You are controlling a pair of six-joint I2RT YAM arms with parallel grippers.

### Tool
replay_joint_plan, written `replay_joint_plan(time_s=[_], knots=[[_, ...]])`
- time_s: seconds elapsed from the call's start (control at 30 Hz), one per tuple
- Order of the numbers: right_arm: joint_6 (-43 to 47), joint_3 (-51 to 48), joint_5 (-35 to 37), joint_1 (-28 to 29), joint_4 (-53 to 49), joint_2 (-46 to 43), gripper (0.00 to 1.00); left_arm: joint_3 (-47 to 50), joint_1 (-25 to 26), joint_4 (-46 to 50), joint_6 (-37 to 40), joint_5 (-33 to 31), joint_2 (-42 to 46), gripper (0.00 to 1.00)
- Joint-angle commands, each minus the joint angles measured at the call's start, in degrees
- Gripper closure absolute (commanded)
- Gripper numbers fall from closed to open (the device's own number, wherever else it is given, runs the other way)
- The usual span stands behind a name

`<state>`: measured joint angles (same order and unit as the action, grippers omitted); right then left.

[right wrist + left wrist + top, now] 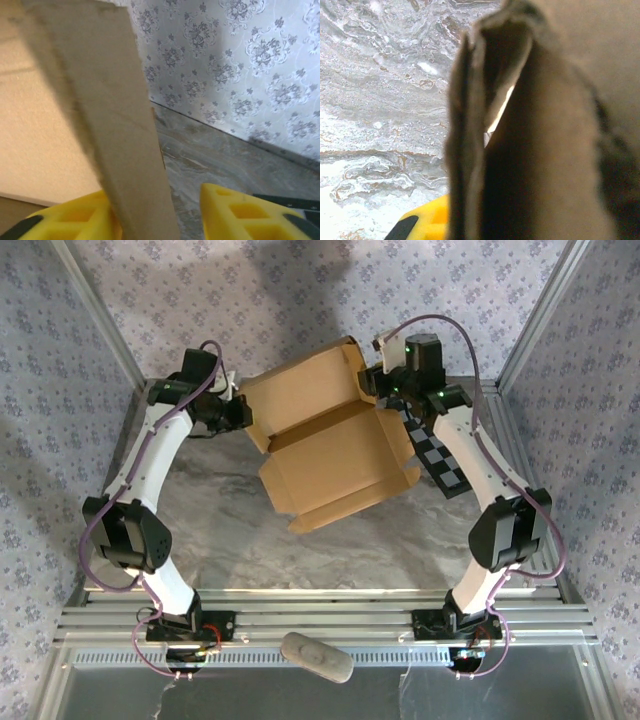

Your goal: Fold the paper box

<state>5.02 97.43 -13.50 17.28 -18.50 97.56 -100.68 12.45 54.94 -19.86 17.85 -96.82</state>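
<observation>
Above the table, the paper box.

The table is viewed from above and behind. The paper box, upper centre there, is seen very close in both wrist views, the right one faced toward the wall.

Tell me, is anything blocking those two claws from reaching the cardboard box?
Nothing visible does. The left gripper is shut on the paper box at its left edge, and one of its flaps sits between the right gripper's open fingers.
</observation>
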Motion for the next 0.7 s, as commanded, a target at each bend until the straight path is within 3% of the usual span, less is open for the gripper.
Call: replay_joint_plan(time_s=[0.0, 0.37, 0.67], knots=[[-0.81, 1.06, -5.38, -0.81, -2.35, -1.4, 0.47, -2.23, -0.58, 1.66, -1.24, 1.76, 0.14, 1.0], [-0.62, 2.0, -10.35, -0.9, -4.97, -1.34, 0.45, -2.6, -0.58, 2.01, -1.5, 1.75, -0.04, 1.0], [0.76, 5.18, -3.52, -0.14, -5.7, 1.49, 0.44, -2.41, -0.33, 1.48, -1.41, 2.81, 0.31, 1.0]])
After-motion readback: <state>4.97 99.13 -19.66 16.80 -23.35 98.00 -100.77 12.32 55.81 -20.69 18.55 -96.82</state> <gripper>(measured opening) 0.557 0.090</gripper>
